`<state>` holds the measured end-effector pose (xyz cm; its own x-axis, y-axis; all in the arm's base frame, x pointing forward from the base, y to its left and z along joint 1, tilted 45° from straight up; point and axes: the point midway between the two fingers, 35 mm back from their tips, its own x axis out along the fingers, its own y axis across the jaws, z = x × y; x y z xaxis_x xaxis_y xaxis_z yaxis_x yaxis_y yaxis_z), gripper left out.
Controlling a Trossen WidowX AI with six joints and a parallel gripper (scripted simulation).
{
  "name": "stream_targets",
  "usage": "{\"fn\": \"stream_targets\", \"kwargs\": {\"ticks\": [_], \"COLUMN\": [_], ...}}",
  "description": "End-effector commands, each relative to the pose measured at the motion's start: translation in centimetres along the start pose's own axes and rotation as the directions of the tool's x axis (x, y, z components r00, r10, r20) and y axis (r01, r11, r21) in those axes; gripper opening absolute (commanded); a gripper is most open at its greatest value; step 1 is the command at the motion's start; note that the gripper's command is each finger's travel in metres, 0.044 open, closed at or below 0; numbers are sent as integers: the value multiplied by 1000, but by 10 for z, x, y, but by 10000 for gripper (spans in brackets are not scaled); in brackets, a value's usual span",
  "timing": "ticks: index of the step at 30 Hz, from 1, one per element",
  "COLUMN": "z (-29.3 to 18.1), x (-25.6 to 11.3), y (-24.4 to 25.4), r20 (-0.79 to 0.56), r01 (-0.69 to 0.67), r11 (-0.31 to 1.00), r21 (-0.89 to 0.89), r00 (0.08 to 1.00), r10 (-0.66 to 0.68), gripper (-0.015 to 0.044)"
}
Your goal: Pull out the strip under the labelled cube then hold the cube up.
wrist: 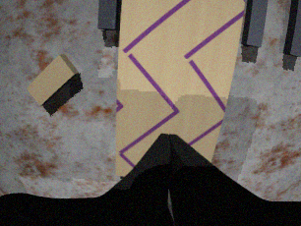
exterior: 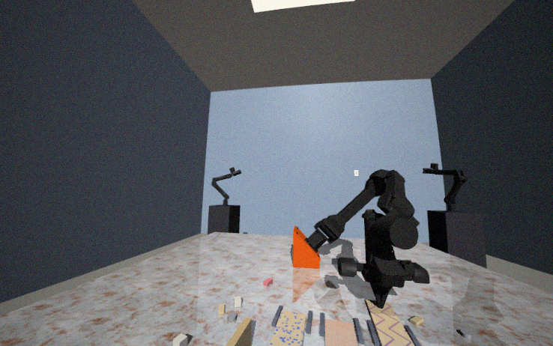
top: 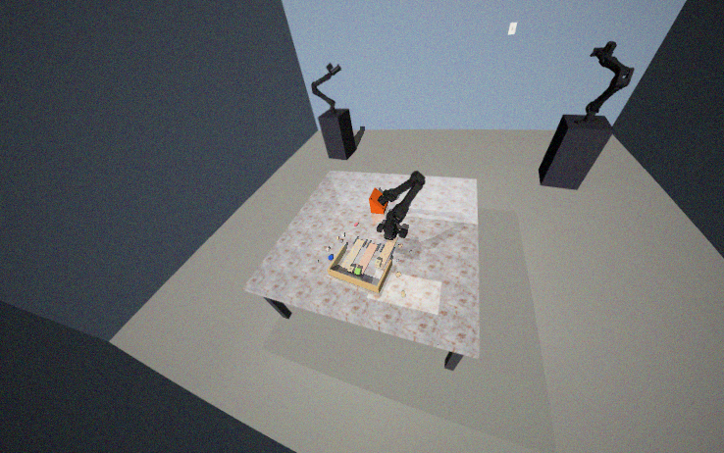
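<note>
My gripper (top: 388, 237) (exterior: 381, 306) (wrist: 167, 141) is shut and empty, its tips low over the far end of the tan strip with purple zigzags (top: 388, 249) (exterior: 391, 325) (wrist: 152, 74). I cannot tell whether they touch it. That end sticks out past the dark rails. A pink strip (top: 367, 256) (exterior: 340, 332) lies beside it, and a blue-dotted strip (top: 353, 255) (exterior: 288, 328) lies on the pink one's other side. A small tan cube (top: 378, 262) is at the zigzag strip's near part; a green cube (top: 357, 271) is near the pink strip's near end. No label is readable.
A wooden-walled tray (top: 352, 278) surrounds the near part of the strips. A tan block (exterior: 416, 320) (wrist: 49, 81) lies beside the zigzag strip. An orange wedge (top: 377, 203) (exterior: 303, 255) stands behind. A blue piece (top: 331, 257) and a red block (top: 356, 224) (exterior: 267, 281) lie on the table.
</note>
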<state>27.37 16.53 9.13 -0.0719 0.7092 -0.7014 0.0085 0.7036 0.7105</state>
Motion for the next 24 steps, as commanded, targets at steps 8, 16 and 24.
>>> {"fn": "stream_targets", "kwargs": {"ticks": [8,16,24], "z": [-22,-35,-47], "x": [6,5,5], "y": [-2,-2,-2], "r20": [-26,-26,-27], "r01": [5,5,5], "r11": [1000,1000,1000], "r21": [12,12,13], "r00": [1000,1000,1000], "r10": [-5,-5,-5], "gripper": [0,0,0]}}
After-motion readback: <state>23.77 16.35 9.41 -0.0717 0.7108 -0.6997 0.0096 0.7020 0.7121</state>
